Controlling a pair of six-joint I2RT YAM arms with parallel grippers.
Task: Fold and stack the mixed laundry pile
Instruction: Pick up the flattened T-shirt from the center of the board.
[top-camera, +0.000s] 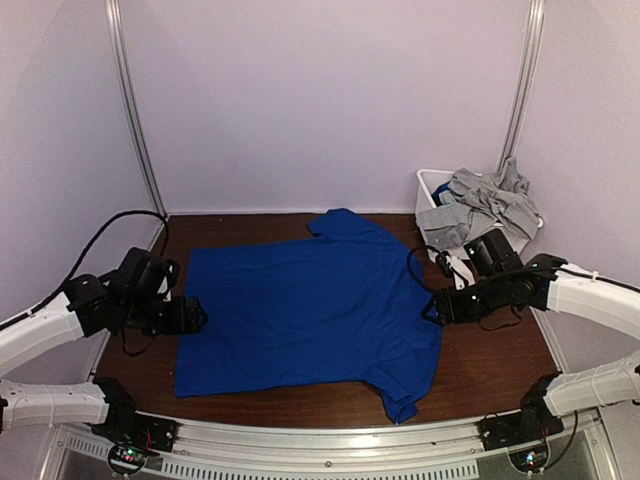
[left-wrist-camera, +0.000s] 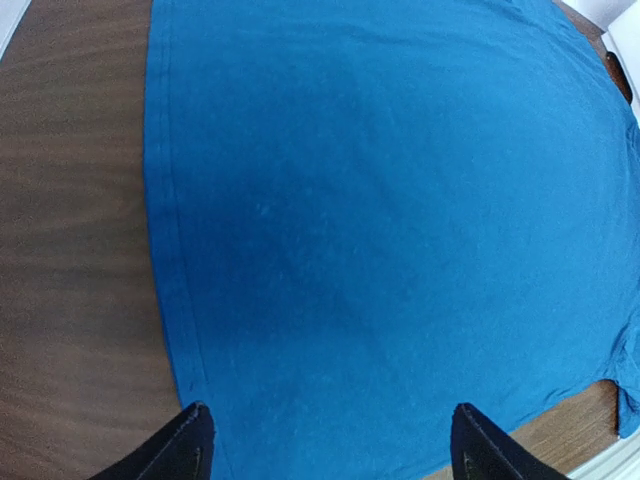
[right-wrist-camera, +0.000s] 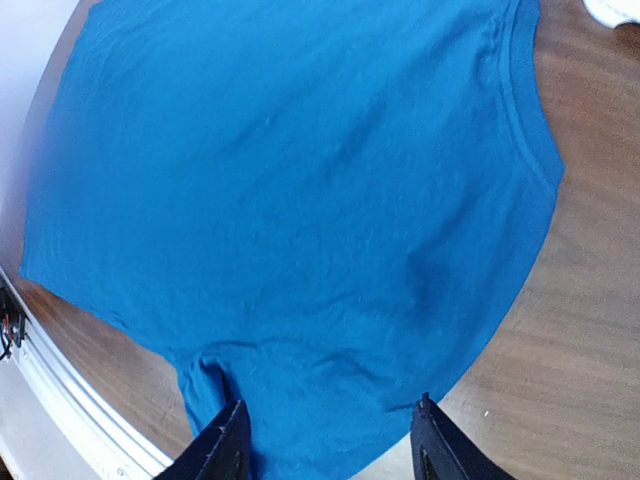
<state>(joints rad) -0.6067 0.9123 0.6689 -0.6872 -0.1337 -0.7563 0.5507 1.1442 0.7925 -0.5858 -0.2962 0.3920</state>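
A royal-blue T-shirt lies spread flat on the brown table, with one sleeve toward the back and one toward the near edge. My left gripper hovers at the shirt's left hem. In the left wrist view the left gripper is open over the blue cloth, holding nothing. My right gripper is at the shirt's right end. In the right wrist view the right gripper stands open above the wrinkled cloth near the sleeve. Light-grey garments are heaped at the back right.
A white plastic bin holds the grey heap at the back right, with a bit of blue cloth under it. Bare wood shows right of the shirt and left of its hem. A metal rail runs along the near edge.
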